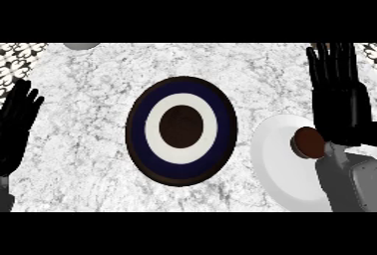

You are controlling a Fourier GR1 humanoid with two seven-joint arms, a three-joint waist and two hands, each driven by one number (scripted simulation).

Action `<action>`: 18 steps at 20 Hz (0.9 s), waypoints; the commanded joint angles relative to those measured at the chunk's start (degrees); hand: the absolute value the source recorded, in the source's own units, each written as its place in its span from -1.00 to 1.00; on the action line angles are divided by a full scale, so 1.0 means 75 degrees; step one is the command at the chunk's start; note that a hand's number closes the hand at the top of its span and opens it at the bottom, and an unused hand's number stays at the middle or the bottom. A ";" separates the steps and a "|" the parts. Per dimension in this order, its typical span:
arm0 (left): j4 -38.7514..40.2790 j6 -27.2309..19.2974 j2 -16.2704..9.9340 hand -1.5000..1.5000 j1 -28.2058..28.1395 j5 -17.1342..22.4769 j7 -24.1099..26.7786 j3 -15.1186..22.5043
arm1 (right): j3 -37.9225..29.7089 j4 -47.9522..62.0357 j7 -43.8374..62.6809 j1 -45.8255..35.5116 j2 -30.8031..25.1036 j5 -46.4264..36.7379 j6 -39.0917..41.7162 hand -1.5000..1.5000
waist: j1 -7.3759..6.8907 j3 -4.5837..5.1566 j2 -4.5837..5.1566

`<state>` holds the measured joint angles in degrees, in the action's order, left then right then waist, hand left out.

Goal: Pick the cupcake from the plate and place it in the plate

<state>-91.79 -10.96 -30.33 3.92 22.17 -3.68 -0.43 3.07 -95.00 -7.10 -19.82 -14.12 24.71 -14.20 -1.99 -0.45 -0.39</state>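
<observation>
A: Far left, the left hand point(18, 123) rests open, fingers up, holding nothing. Centre, the ringed plate point(182, 89), dark rim, navy and white bands, brown middle, sits on speckled marble counter point(81, 149).

B: Right, the cupcake point(309, 141), a round brown dome, sits on the smooth white plate point(276, 164). The right hand point(337, 94) is alongside, fingers straight, gripping nothing. Looks like the approach; next it must close round that cupcake.

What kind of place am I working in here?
Likely a kitchen counter: a pale marbled stone top carrying tableware, a white plate with a cupcake on it, and a dark blue ringed plate beside it.
</observation>
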 commanded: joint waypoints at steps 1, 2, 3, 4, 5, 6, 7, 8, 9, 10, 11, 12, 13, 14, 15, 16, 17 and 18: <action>-0.0404 0.0007 -0.0093 0.00 -0.0466 -0.0550 0.0145 -0.0078 | -0.0286 0.0154 0.0039 0.0058 0.0234 0.0327 0.0175 -1.00 | 0.0211 0.0058 0.0044; 0.0025 -0.0089 -0.0179 0.00 -0.0440 -0.0949 0.0412 0.0143 | -0.0903 0.0177 0.0122 0.0139 0.0028 0.0976 0.0374 -1.00 | 0.0252 0.0055 0.0054; 0.0230 -0.0031 -0.0255 0.00 -0.0644 -0.1183 0.0706 0.0204 | -0.1195 0.0247 0.0389 -0.0016 0.0097 0.1345 0.0226 -1.00 | 0.0248 0.0056 0.0061; 0.0137 0.0212 -0.0514 0.00 -0.1210 -0.1246 0.1012 0.0124 | -0.1645 -0.0055 0.0403 0.0556 -0.0057 0.1858 0.0487 -1.00 | 0.0276 0.0050 0.0024; 0.0059 -0.0095 -0.0497 0.00 -0.1109 -0.1714 0.0994 0.0389 | -0.2017 0.0278 0.0720 0.0467 -0.0112 0.2382 0.0612 -1.00 | 0.0309 0.0038 0.0045; 0.0000 -0.0363 -0.0535 0.00 -0.1245 -0.2192 0.0946 0.0640 | -0.2316 0.0288 0.0975 0.0328 -0.0114 0.2605 0.0294 -1.00 | 0.0334 0.0035 0.0034; 0.0159 -0.0022 -0.0582 0.00 -0.1059 -0.1691 0.0723 0.0506 | -0.1299 0.1069 0.0661 0.1210 -0.1712 -0.0637 -0.0395 -1.00 | 0.0494 0.0151 0.0231; 0.0232 -0.0171 -0.0338 0.00 -0.1249 -0.1997 0.0924 0.0813 | -0.1853 0.0865 0.0274 0.0999 -0.0914 -0.0301 -0.1382 -1.00 | 0.0453 0.0091 0.0094; 0.0436 -0.0167 -0.0358 0.00 -0.1349 -0.2064 0.1054 0.0770 | -0.2048 0.0635 -0.0269 0.1280 -0.0563 -0.0312 -0.1623 -1.00 | 0.0492 0.0077 0.0063; 0.0474 -0.0218 -0.0160 0.00 -0.1504 -0.2128 0.1178 0.0918 | -0.1915 0.0509 -0.0750 0.1636 -0.0161 -0.0540 -0.1838 -1.00 | 0.0448 0.0071 0.0052; 0.0490 -0.0090 -0.0384 0.00 -0.1656 -0.2097 0.1439 0.0676 | -0.1769 0.0117 -0.1066 0.1919 0.0352 -0.0650 -0.2197 -1.00 | 0.0382 0.0070 0.0018; 0.0422 -0.0287 -0.0244 0.00 -0.1570 -0.2284 0.1318 0.0823 | -0.1822 -0.0185 -0.1099 0.1814 0.0678 -0.0623 -0.2642 -1.00 | 0.0384 0.0067 0.0016; 0.1052 -0.0236 0.0024 0.00 -0.1238 -0.2345 0.1552 0.0922 | -0.1845 -0.0569 -0.1301 0.2220 0.0820 -0.0438 -0.2379 -1.00 | 0.0485 0.0069 0.0037; 0.0801 -0.0585 0.0216 0.00 -0.1387 -0.2642 0.1547 0.1114 | -0.1853 -0.0715 -0.1699 0.2639 0.1180 -0.0421 -0.2408 -1.00 | 0.0467 0.0062 0.0026; 0.1372 -0.0238 0.0031 0.00 -0.1284 -0.2411 0.1899 0.0713 | -0.1863 -0.1007 -0.1682 0.2851 0.1198 -0.0407 -0.2390 -1.00 | 0.0414 0.0067 0.0036; 0.0920 -0.0254 0.0046 0.00 -0.1210 -0.2520 0.1321 0.0885 | -0.1821 -0.1646 -0.1448 0.3242 0.1146 -0.0426 -0.2423 -1.00 | 0.0390 0.0062 0.0027; 0.0442 -0.0107 -0.0062 0.00 -0.1629 -0.2453 0.1427 0.0794 | -0.1506 -0.2402 -0.0999 0.3535 0.1013 -0.0733 -0.2615 -1.00 | 0.0333 0.0064 0.0017; 0.0821 -0.0130 0.0122 0.00 -0.1534 -0.2557 0.1724 0.0766 | -0.1346 -0.2213 -0.1454 0.4249 0.1211 -0.0630 -0.1929 -1.00 | 0.0339 0.0062 0.0030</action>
<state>-86.32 -12.51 -30.53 -6.59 4.42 7.30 5.56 -9.29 -104.46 -15.92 2.12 -7.68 21.35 -30.20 0.88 0.04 -0.14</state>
